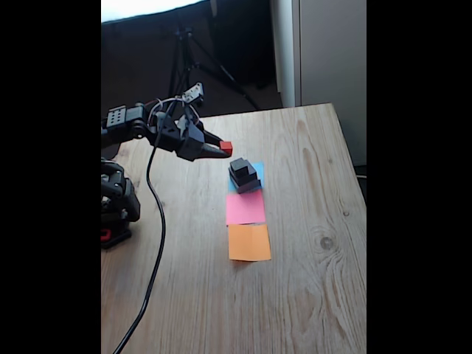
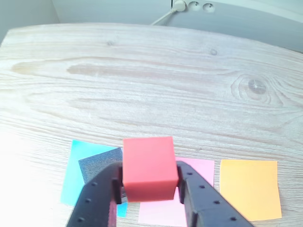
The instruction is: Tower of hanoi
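Hand is clamped on the tiny red cube, holding it up off the desk, just left of the stack in the fixed view. The other three blocks sit piled on the blue square. Pink square and orange square look like the other pegs, so I'd guess red's headed to one.

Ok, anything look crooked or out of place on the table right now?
Nothing stands out. The tool grips the red cube squarely, above the table. The remaining stack sits on the blue square, slightly turned against it but not toppling.
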You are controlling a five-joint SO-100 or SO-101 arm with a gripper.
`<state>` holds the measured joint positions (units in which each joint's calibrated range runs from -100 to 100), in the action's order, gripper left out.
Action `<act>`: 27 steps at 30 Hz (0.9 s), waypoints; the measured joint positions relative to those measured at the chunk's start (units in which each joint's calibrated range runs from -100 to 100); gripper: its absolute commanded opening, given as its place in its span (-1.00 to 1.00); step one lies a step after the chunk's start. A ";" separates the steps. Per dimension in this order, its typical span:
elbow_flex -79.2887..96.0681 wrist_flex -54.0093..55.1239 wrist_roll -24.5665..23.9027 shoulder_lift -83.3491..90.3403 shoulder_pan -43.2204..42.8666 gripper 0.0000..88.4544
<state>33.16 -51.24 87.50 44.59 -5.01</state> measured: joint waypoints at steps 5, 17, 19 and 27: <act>-19.56 -12.57 -2.43 -1.54 -1.24 -0.98; -50.59 -34.99 -4.17 -3.51 -7.33 -0.98; -50.67 -36.19 -4.17 -3.51 -8.26 -0.97; -34.77 -27.78 -3.47 -3.42 -8.16 -0.98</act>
<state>-1.61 -79.02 84.03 41.17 -13.16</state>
